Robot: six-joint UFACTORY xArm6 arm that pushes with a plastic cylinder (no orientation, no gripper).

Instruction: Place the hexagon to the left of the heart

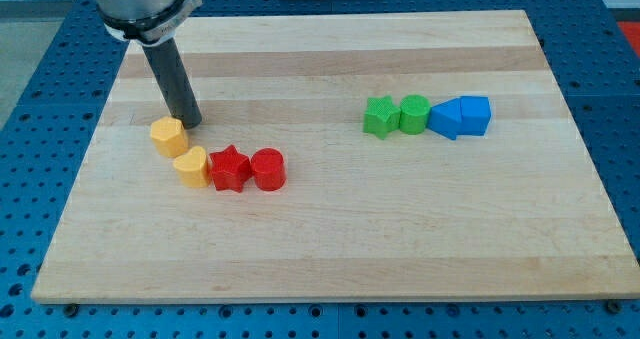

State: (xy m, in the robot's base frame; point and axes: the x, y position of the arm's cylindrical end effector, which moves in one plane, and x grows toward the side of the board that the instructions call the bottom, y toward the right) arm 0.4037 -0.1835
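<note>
Blocks nearest the view's bottom form a row: yellow heart, red star, red cylinder, each touching the next. Above-left of the heart, touching it, sits the yellow hexagon. My tip, a bare rod holding nothing, stands just beside the hexagon's upper right. Farther right on the wooden board lie a green star, green cylinder and two blue blocks.

The wooden board is carrying eight blocks. Toward its left edge are sitting a yellow hexagon, yellow heart, red star and red cylinder (a curving row). Toward the right edge are lying a green star, green cylinder and two blue blocks, touching.
</note>
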